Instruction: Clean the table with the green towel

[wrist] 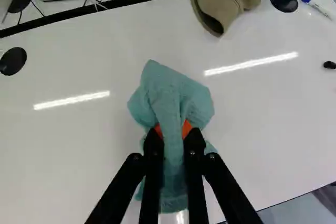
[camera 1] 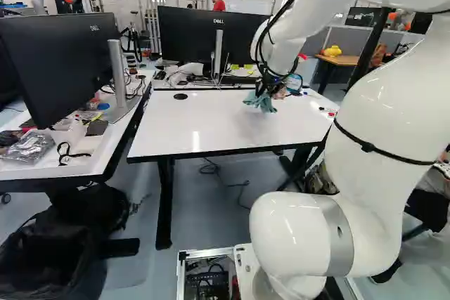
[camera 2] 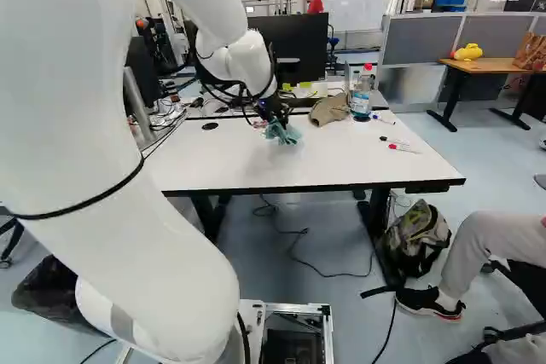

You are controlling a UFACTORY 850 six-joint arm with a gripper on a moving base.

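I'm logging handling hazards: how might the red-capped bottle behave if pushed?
The bottle is tall and narrow, so a high push would probably tip it. Blue liquid low inside suggests some weight, mostly near the base.

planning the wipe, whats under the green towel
The white table lies beneath the green towel, pinched in the gripper; the cloth hides the patch below, so anything there cannot be seen.

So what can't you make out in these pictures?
- Whether any dirt lies under the cloth: it hides that patch of table in the wrist view.
- The gripper's orange pads: mostly covered by cloth, wrist view.
- The bottle's label: too small, right base view.
- The little black thing: cut off by the wrist view's edge.
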